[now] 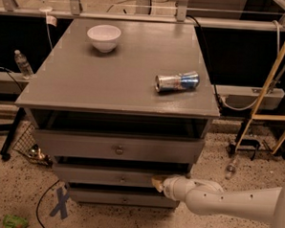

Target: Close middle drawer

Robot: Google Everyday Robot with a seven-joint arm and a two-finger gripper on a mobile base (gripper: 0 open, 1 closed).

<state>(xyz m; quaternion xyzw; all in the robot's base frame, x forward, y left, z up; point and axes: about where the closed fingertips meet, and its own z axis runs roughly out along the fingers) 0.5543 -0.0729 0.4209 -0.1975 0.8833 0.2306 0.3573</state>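
Note:
The grey cabinet point(120, 81) has three drawers. The middle drawer point(105, 176) has a flat grey front with a small round knob point(122, 180). Its front stands only a little forward of the cabinet, with a thin dark gap above it. My gripper point(157, 183) is at the end of the white arm point(224, 201) that comes in from the lower right. Its tip rests against the right part of the middle drawer's front. The top drawer point(119, 146) and the lowest drawer point(123, 199) sit above and below it.
A white bowl point(104, 37) and a lying can point(177, 82) are on the cabinet top. A plastic bottle point(23, 64) stands at the left, and a wire basket point(33, 146) is by the cabinet's left foot. Blue tape point(60, 202) and cables lie on the speckled floor. A yellow frame point(270, 89) stands at the right.

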